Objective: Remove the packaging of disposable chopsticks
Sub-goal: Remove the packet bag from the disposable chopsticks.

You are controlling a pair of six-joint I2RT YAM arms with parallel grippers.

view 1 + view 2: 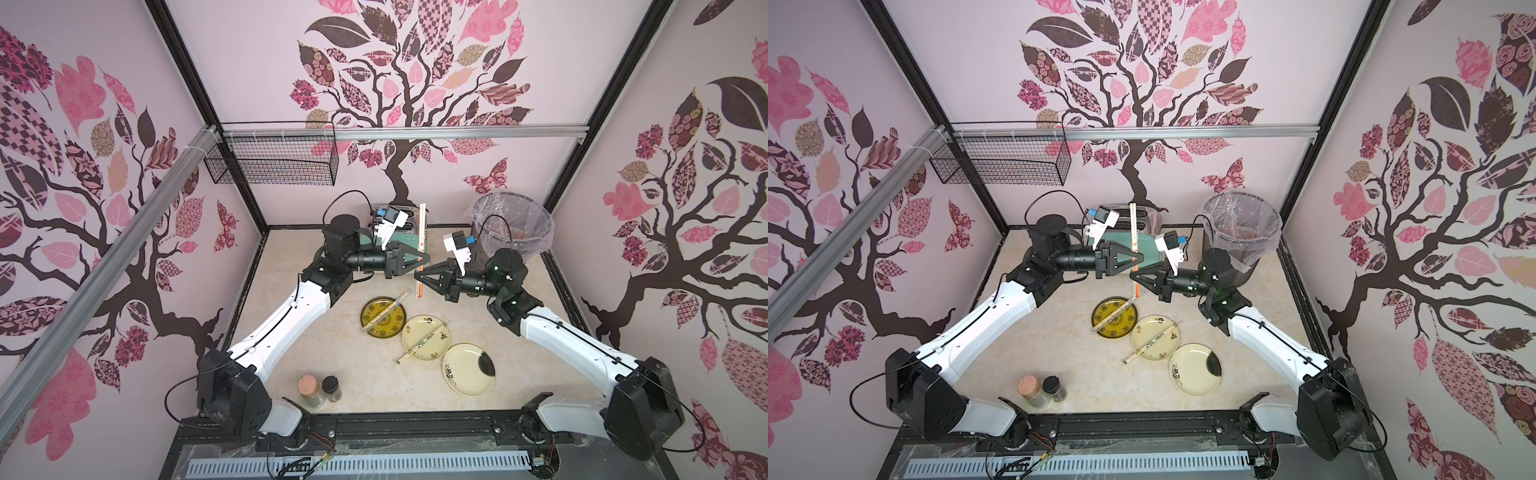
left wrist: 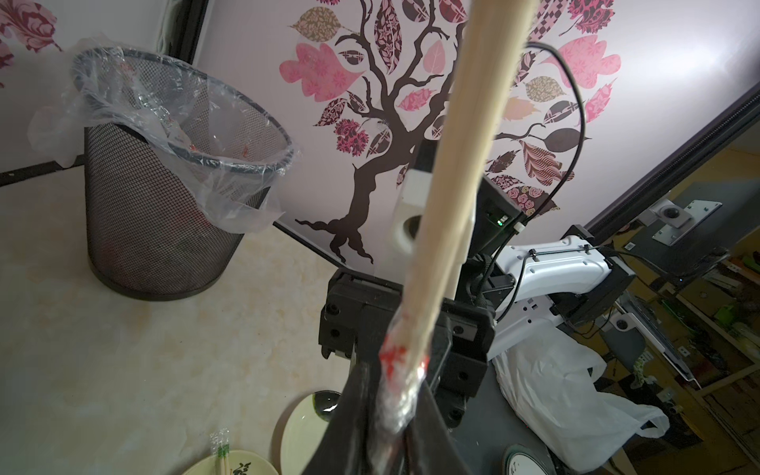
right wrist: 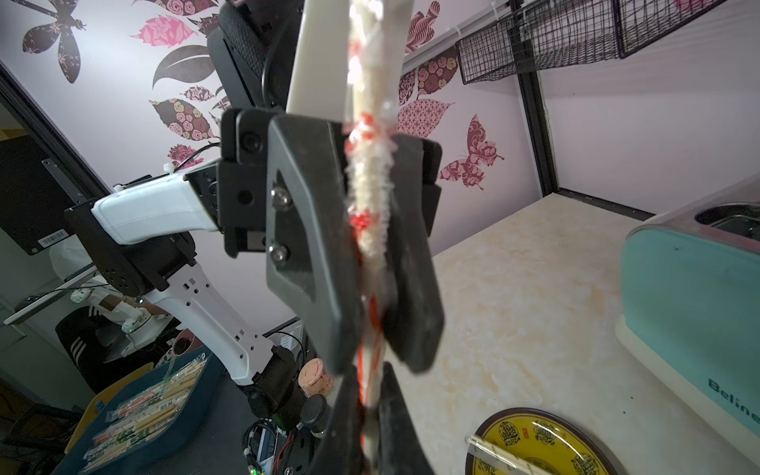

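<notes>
The right gripper clamps one pair of chopsticks (image 1: 422, 224) above the yellow plate (image 1: 367, 318), the left gripper part open around its partly stripped wrapper (image 2: 402, 368); two more pairs (image 1: 422, 343) lie wrapped.

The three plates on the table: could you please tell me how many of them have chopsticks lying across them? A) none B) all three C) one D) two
D: a wrapped pair lies across the dark yellow plate, another wrapped pair lies across the middle cream plate, and the cream plate with the black patch holds none.
</notes>
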